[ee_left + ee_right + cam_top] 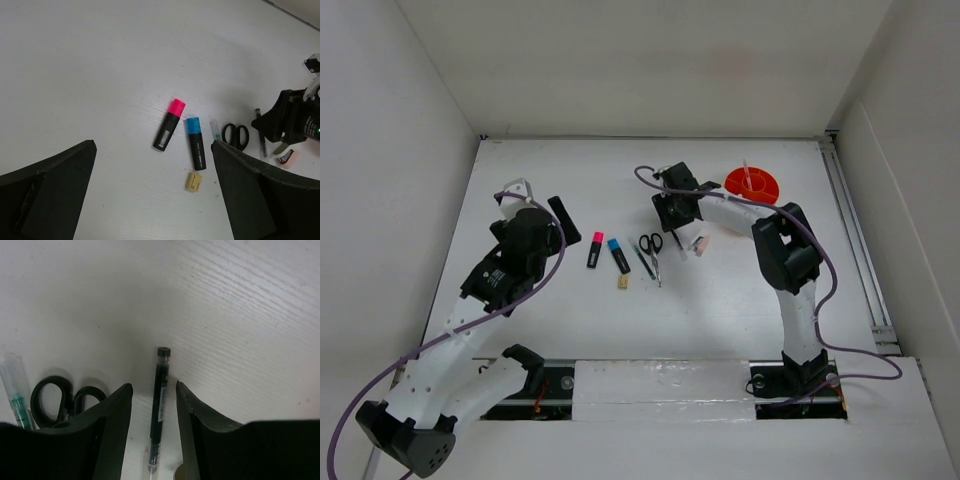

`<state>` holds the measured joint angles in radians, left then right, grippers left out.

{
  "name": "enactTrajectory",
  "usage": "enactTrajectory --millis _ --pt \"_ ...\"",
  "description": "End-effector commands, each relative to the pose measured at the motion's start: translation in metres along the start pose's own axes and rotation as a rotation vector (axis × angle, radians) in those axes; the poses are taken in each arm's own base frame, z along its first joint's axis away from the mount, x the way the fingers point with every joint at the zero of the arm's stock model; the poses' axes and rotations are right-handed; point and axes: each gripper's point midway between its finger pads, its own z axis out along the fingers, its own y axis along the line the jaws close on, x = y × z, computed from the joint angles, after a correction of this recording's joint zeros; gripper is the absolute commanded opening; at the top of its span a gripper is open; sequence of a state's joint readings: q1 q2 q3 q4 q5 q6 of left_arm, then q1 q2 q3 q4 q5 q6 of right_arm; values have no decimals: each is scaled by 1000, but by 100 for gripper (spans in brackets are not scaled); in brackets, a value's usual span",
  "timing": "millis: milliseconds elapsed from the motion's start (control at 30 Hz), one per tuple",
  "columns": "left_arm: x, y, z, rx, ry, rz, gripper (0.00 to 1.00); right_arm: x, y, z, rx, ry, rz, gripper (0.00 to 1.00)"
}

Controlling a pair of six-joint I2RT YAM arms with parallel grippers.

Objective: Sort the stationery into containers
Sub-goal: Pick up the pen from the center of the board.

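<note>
So the right gripper (676,228) is down low by the black-handled scissors (651,245), pink-capped black highlighter (593,250), blue-capped black highlighter (618,254) and small yellowish eraser (622,283) lie leftward, round orange plastic organiser (753,185) sits behind.

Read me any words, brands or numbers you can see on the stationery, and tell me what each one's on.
Nothing here can be read.
pink-capped highlighter: white printed label near its base, too small to read.
dark pen: pale print along the barrel, blurred.
</note>
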<state>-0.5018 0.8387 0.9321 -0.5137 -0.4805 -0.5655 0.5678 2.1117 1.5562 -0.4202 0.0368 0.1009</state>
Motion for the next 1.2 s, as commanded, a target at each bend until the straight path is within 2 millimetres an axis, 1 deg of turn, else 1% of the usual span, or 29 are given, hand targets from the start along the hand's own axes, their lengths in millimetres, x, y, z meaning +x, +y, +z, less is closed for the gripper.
enactTrajectory --millis 0,33,67,100,167,300,367,400,433,467,500,533,600,667,700,733,767,800,833,867,900,933,967,1000,1033,1067,1100,1133,1167 --pt "-20 -6 -9 36 -57 -29 100 -8 -2 4 -5 13 -22 46" --pt "-20 -6 -9 36 -57 -29 100 -7 -2 6 -4 22 -23 44" --pt "-20 -6 -9 36 -57 -29 100 -14 -4 3 7 9 -23 42" --pt "-20 -6 -9 36 -57 -29 100 -7 -4 8 9 33 -23 35" --pt "-20 -6 -9 36 -57 -29 100 -8 -6 6 19 35 -24 28" --pt "-22 -6 -11 40 -63 -33 100 4 -7 7 22 60 -25 27" --pt "-21 -7 -11 48 -58 -33 100 3 -12 7 26 59 -17 22" --pt "-21 -7 -11 48 -58 -33 100 8 -12 8 28 70 -17 18" --pt "-21 -7 -11 48 -58 -33 100 8 -12 8 28 70 -17 13" --pt "-21 -7 -11 48 -58 -33 100 13 -11 12 17 83 -17 0" --pt "-21 -7 -11 48 -58 -33 100 15 -9 11 4 95 -17 0" --pt "-21 -7 -11 48 -58 -33 100 15 -12 11 -2 96 -21 0" --pt "-21 -7 -11 48 -58 -24 100 1 -4 8 -46 54 -30 0" --pt "-21 -7 -11 48 -58 -24 100 -18 6 -2 -154 -8 -12 0" --pt "-21 -7 -11 48 -58 -24 100 -36 10 -11 -200 -70 -9 0" --pt "-21 -7 -11 48 -58 -24 100 -51 24 -24 -319 -113 -11 0" --pt "-21 -7 -11 48 -58 -24 100 -61 21 -33 -368 -153 7 0" --pt "-21 -7 -11 48 -58 -24 100 -79 24 -54 -428 -221 8 0" --pt "-21 -7 -11 48 -58 -24 100 -100 28 -70 -487 -308 18 0" --pt "-21 -7 -11 48 -58 -24 100 -105 27 -84 -553 -343 29 0" --pt "-21 -7 -11 48 -58 -24 100 -116 26 -99 -574 -393 27 0" --pt "-21 -7 -11 48 -58 -24 100 -131 25 -127 -590 -459 27 0" --pt "-21 -7 -11 48 -58 -24 100 -146 21 -144 -585 -537 4 0" --pt "-21 -7 -11 48 -58 -24 100 -147 12 -152 -560 -570 8 0" --pt "-21 -7 -11 48 -58 -24 100 -159 10 -184 -537 -653 -14 0" --pt "-21 -7 -11 48 -58 -24 100 -170 -3 -199 -494 -728 -16 0" --pt "-21 -7 -11 48 -58 -24 100 -168 -25 -201 -423 -757 14 0" --pt "-21 -7 -11 48 -58 -24 100 -170 -35 -213 -404 -802 12 0" --pt "-21 -7 -11 48 -58 -24 100 -176 -45 -239 -375 -877 11 0"
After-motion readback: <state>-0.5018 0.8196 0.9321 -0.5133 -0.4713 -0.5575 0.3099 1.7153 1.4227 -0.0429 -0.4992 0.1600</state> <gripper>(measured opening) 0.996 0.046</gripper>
